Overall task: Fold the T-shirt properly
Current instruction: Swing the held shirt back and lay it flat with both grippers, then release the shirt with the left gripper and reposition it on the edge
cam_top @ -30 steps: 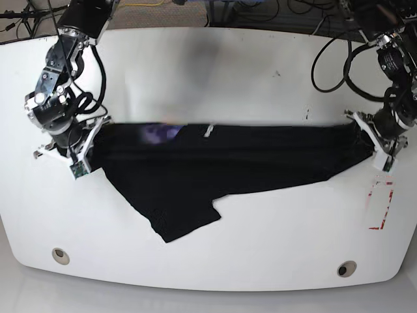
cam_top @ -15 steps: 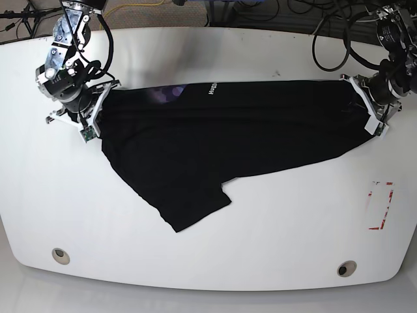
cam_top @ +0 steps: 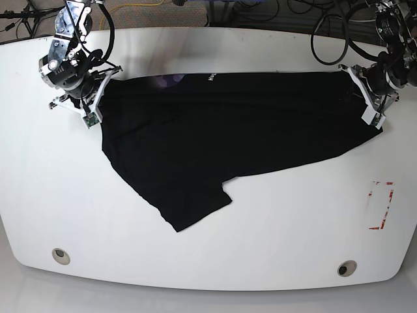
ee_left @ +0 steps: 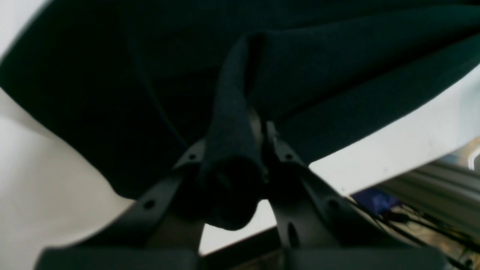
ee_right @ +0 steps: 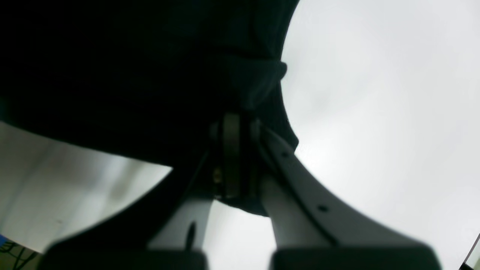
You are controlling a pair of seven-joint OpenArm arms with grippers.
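The black T-shirt (cam_top: pixel 221 130) lies spread across the white table (cam_top: pixel 260 228), stretched between both arms, with a sleeve pointing toward the front (cam_top: pixel 189 212). A bit of purple print and white lettering (cam_top: pixel 210 78) shows at its far edge. My left gripper (cam_top: pixel 371 104) on the right is shut on the shirt's right edge; in the left wrist view the cloth (ee_left: pixel 232 123) is bunched between its fingers (ee_left: pixel 279 150). My right gripper (cam_top: pixel 91 104) on the left is shut on the shirt's left edge; the right wrist view shows the cloth (ee_right: pixel 150 75) pinched there.
A red-outlined marker (cam_top: pixel 381 207) lies on the table at the right. Two round holes sit near the front edge (cam_top: pixel 60 255) (cam_top: pixel 346 268). Cables run behind the table's far edge (cam_top: pixel 273 10).
Both arms have pulled the shirt away from the front, toward the table's far edge. The shirt is now spread wider and flatter, and its top edge lies farther back.
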